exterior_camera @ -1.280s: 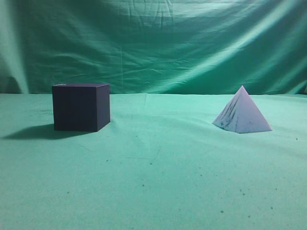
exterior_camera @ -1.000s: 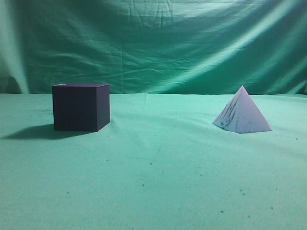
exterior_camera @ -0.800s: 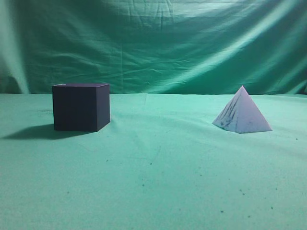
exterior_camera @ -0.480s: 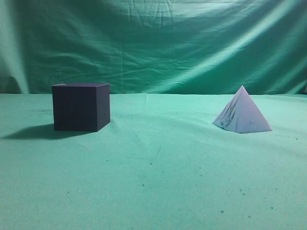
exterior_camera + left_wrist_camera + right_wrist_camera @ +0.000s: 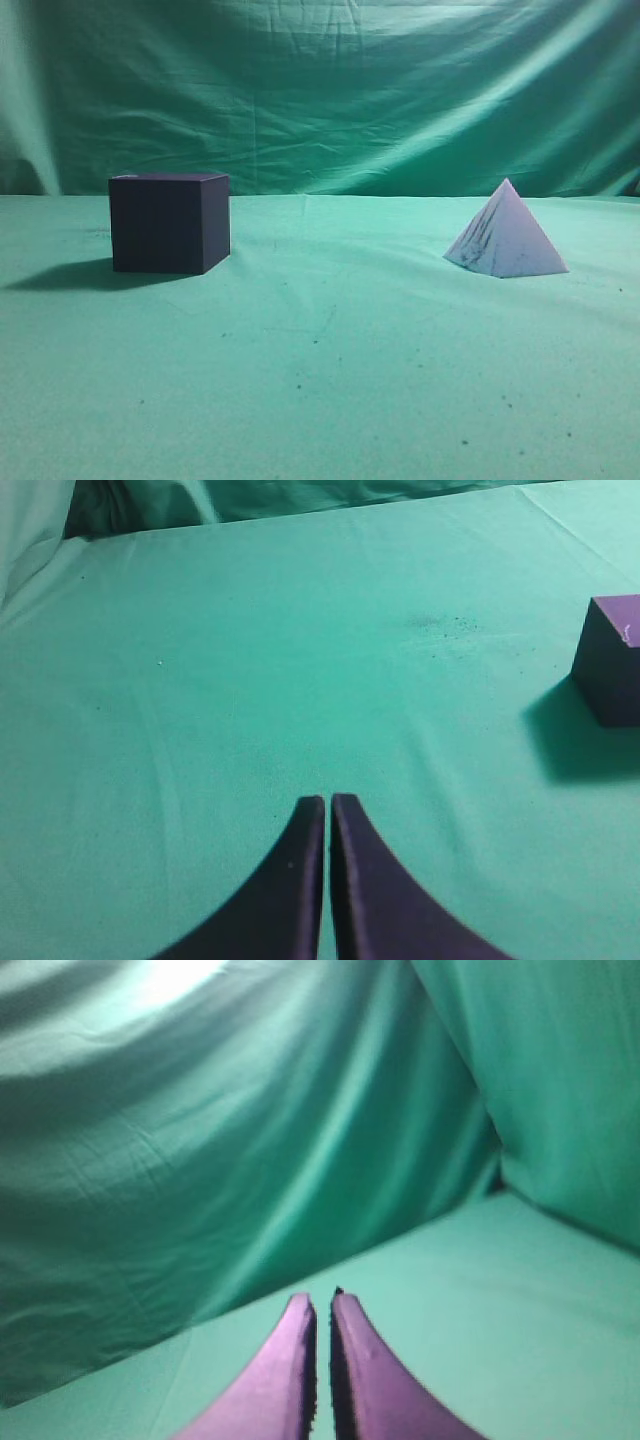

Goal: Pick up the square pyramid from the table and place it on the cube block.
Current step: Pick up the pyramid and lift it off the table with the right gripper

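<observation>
The pale square pyramid (image 5: 505, 240) stands on the green-clothed table (image 5: 330, 350) at the right of the exterior view, dark streaks on its left face. The dark cube block (image 5: 168, 222) stands at the left, well apart from it; its corner also shows at the right edge of the left wrist view (image 5: 612, 660). My left gripper (image 5: 327, 802) is shut and empty above bare cloth, left of the cube. My right gripper (image 5: 321, 1300) is shut and empty, facing the cloth backdrop; the pyramid is out of that view. Neither gripper shows in the exterior view.
A wrinkled green cloth backdrop (image 5: 320, 90) hangs behind the table. The table cloth (image 5: 250, 660) has small dark specks. The cube casts a shadow to its left (image 5: 70, 275).
</observation>
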{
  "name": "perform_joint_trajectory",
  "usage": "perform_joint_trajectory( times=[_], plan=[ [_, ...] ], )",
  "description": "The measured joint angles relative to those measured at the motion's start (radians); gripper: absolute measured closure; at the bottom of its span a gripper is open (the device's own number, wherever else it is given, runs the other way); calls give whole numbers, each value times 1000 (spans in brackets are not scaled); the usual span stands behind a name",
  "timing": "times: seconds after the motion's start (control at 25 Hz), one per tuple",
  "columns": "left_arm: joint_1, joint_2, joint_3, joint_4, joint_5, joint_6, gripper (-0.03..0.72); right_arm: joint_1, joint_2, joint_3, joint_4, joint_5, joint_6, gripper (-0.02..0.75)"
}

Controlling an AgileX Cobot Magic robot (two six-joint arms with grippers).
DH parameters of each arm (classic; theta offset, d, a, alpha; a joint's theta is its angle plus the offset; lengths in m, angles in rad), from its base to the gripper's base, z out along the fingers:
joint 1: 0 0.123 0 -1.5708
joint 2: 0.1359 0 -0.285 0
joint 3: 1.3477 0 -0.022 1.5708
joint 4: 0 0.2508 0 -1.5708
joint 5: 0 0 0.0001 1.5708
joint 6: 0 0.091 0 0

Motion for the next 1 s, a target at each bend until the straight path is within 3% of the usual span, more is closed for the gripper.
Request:
perform_joint_trajectory(
  times=[0.16, 0.4, 0.6, 0.68, 0.72, 0.76, 0.88, 1.0],
  plan=[
    [0, 0, 0, 0, 0, 0, 688, 0, 63, -177, 0, 92, -108, 689],
    [0, 0, 0, 0, 0, 0, 688, 5, 429, -410, -10, 428, -126, 689],
    [0, 0, 0, 0, 0, 0, 688, 69, 678, -506, -21, 523, -210, 689],
    [0, 0, 0, 0, 0, 0, 688, 96, 772, -571, -25, 624, -341, 689],
    [0, 0, 0, 0, 0, 0, 688, 112, 827, -614, -32, 686, -375, 738],
    [0, 0, 0, 0, 0, 0, 688, 131, 873, -658, -40, 743, -398, 738],
    [0, 0, 0, 0, 0, 0, 688, 214, 1022, -766, -124, 821, -374, 738],
    [0, 0, 0, 0, 0, 0, 688, 332, 1129, -852, -300, 823, -187, 738]
  ],
)
